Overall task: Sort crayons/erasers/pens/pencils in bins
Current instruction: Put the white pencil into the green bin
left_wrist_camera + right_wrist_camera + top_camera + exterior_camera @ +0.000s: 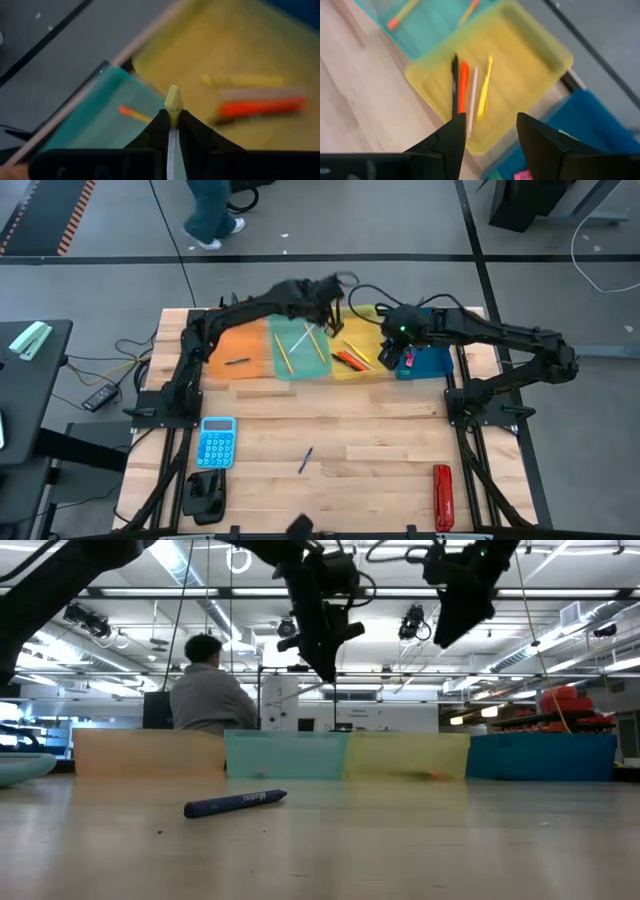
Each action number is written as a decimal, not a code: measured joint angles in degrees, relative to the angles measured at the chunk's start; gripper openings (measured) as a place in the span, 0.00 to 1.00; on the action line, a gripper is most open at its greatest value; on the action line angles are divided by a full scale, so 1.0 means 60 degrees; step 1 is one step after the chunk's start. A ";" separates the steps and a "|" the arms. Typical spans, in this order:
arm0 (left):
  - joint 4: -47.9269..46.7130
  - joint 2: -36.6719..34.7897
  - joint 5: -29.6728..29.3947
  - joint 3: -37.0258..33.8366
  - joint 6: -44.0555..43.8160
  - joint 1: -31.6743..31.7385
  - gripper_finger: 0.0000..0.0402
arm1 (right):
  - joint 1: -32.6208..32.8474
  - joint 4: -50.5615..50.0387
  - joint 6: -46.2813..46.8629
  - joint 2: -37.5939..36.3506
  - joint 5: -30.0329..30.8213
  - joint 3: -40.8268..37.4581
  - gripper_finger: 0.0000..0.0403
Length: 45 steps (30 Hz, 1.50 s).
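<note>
My left gripper hangs above the border of the teal bin and the yellow bin, shut on a thin white pencil with a pale yellow tip. My right gripper is open and empty, high over the near edge of the yellow bin, beside the dark blue bin. The orange bin holds a dark pen. Thin pencils lie in the teal bin. Orange, yellow, pale and dark sticks lie in the yellow bin. A blue stick lies flat on the table. My left gripper pinches the thin white pencil between its two fingers. The blunt tip sticks out beyond the fingertips, and the pale shaft runs back between them, along the fingers. The pencil is lifted clear, above the bins.
A light-blue calculator and a black device sit near the table's left near corner. A large red oblong tool lies near the right near corner. Bare wood stretches between them. A person sits beyond the far edge.
</note>
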 joint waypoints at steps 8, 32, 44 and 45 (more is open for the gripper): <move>0.1467 0.0071 0.0112 -0.1002 -0.0823 0.0887 0.10 | -0.0054 0.0458 0.0306 -0.0110 0.0008 -0.0715 0.46; 0.3212 0.0086 0.0509 -0.3755 -0.1954 0.1542 0.13 | -0.1881 0.1109 -0.0392 -0.0142 0.0029 -0.0671 0.46; 0.3312 0.0082 0.1150 -0.3755 -0.2201 0.1672 0.15 | -0.1923 0.1267 0.0297 -0.0142 0.0029 -0.0667 0.46; 0.3303 0.0082 0.1237 -0.3755 -0.2208 0.1672 0.15 | -0.1923 0.1304 0.0315 -0.0142 0.0029 -0.0667 0.46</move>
